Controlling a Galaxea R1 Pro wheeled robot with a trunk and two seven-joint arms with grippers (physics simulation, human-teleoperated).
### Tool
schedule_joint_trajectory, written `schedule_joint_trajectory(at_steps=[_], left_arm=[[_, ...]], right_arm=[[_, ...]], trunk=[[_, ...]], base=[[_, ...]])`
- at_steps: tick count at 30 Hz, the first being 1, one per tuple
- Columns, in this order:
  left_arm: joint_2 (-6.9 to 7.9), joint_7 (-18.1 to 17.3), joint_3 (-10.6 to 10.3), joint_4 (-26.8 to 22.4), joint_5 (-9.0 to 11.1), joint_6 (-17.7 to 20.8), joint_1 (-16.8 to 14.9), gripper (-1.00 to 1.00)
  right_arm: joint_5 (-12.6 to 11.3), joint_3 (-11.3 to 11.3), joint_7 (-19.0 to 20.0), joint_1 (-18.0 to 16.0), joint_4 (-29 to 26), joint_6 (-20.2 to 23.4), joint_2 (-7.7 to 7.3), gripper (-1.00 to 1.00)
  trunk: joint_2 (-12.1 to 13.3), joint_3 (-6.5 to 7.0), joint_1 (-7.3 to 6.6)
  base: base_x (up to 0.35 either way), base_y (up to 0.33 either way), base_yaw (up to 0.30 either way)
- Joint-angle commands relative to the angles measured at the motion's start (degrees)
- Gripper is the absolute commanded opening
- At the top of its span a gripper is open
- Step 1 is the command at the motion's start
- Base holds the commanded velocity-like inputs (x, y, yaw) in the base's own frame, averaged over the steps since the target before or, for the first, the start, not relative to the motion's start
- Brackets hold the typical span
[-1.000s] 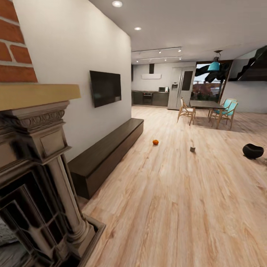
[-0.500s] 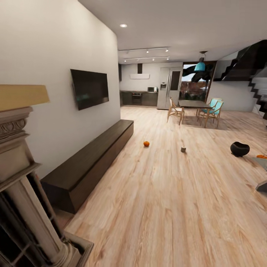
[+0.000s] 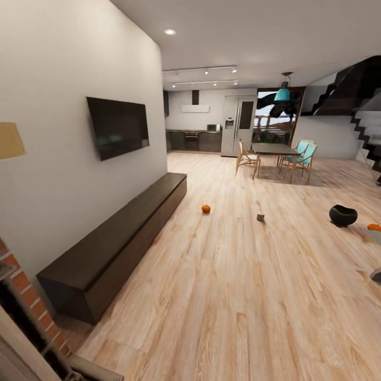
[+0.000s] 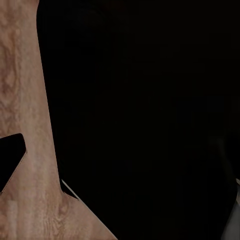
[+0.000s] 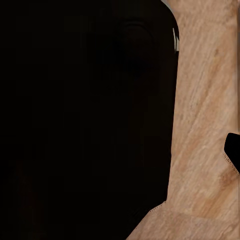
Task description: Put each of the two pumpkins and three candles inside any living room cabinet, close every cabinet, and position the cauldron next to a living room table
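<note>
No legible writing or brand marks anywhere. Neither end effector's fingers can be made out in the wrist views, which show dark bodywork over plank floor (image 4: 30, 100); whether either is released or clenched cannot be told. In the head view the long dark-brown cabinet (image 3: 119, 238) runs along the white wall beneath the black TV (image 3: 117, 126), its fronts shut. A small pumpkin (image 3: 206, 209) lies on the floor near the cabinet's far end; a candle (image 3: 260, 217) stands apart from it. The black cauldron (image 3: 343, 215) sits well right, a second pumpkin (image 3: 374, 227) just beyond it at the frame edge
</note>
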Motion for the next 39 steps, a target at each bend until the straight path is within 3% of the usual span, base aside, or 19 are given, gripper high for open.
schedule_joint_trajectory(at_steps=[1,17,39], left_arm=[[0.0,-0.1,0.0,-0.1,0.0,0.0,0.0,1.0],[-0.06,-0.1,0.0,-0.1,-0.1,0.0,0.0,1.0],[-0.17,-0.1,0.0,-0.1,-0.1,0.0,0.0,1.0]], right_arm=[[0.0,0.0,0.0,0.0,0.1,-0.2,0.0,1.0],[-0.1,0.0,0.0,0.0,0.1,-0.2,0.0,1.0],[-0.1,0.0,-0.1,0.0,0.1,-0.2,0.0,1.0]], trunk=[[0.0,-0.05,0.03],[0.0,-0.05,0.03],[0.0,-0.05,0.03]], base=[[0.336,0.0,-0.144],[0.336,0.0,-0.245],[0.331,-0.035,-0.01]])
